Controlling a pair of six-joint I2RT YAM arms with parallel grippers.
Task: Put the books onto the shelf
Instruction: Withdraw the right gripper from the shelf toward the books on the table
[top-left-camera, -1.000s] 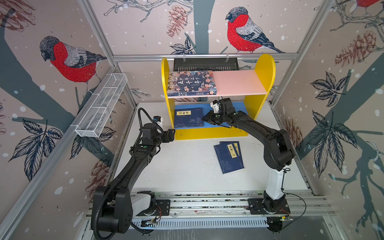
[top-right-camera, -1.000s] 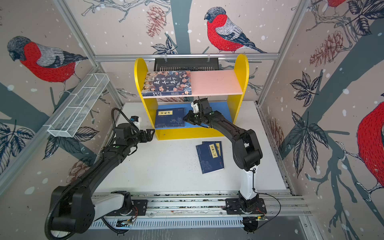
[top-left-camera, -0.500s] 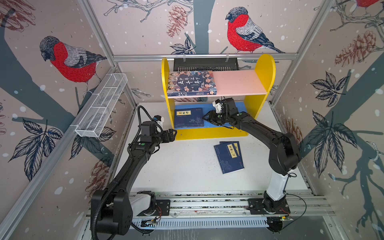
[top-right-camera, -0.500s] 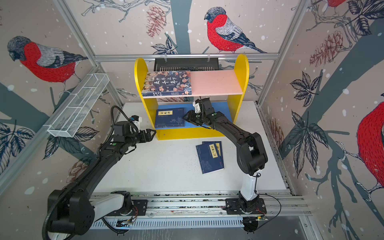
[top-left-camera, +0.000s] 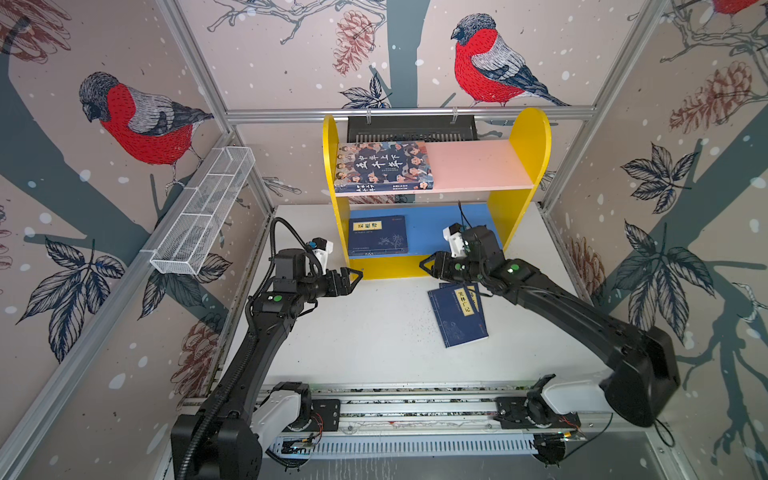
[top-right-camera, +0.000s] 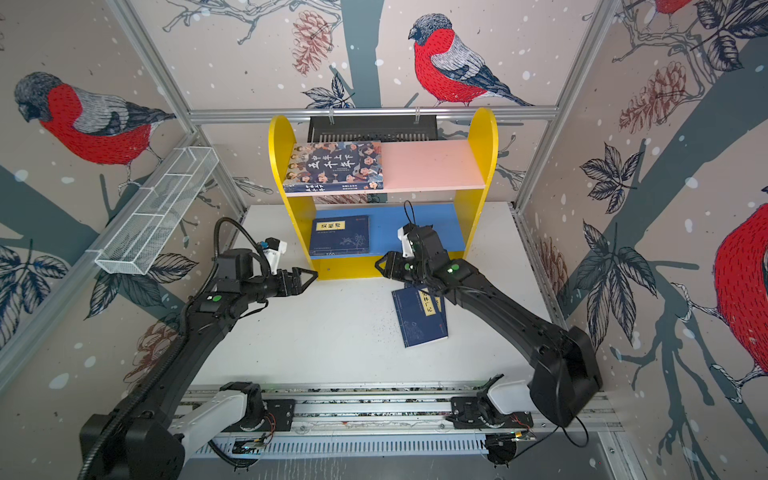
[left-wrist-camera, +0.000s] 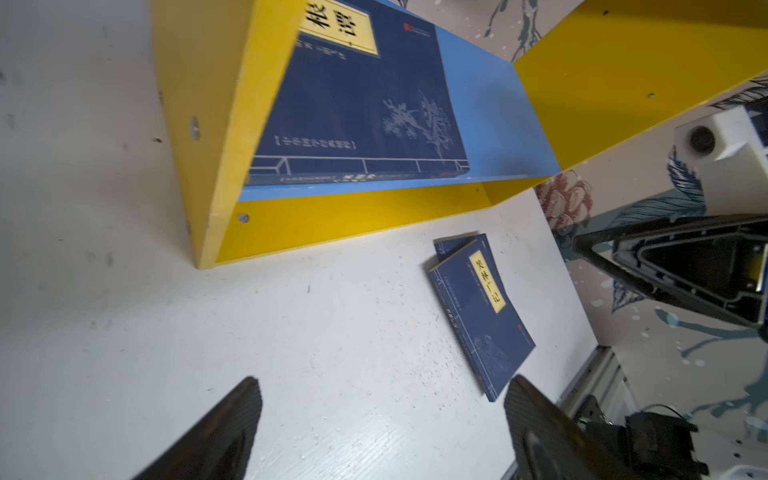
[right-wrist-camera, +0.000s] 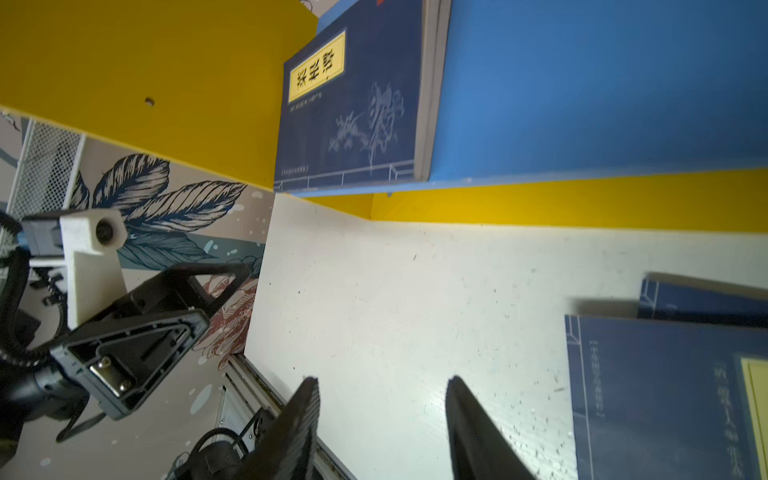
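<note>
Yellow-sided two-tier shelf (top-left-camera: 530, 137) is standing at white bench's (top-left-camera: 365, 345) far edge, black slotted basket (top-left-camera: 411, 129) behind: illustrated paperback (top-left-camera: 382, 166) on pink upper board (top-left-camera: 478, 166), navy yellow-labelled paperback (top-left-camera: 377, 235) on blue lower board (top-left-camera: 432, 228). Two overlapping navy paperbacks (top-left-camera: 459, 316) are lying right of bench centre; left gripper (top-left-camera: 352, 278) and right gripper (top-left-camera: 426, 266) are hovering, jaws spread, empty.

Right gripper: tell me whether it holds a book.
No: the right gripper stands open over the table, gripping nothing.

Yellow-sided shelf (top-left-camera: 530, 137) with pink and blue boards; navy paperbacks (top-left-camera: 457, 320) with yellow labels; red-breasted bird wallpaper (top-left-camera: 486, 70).
</note>
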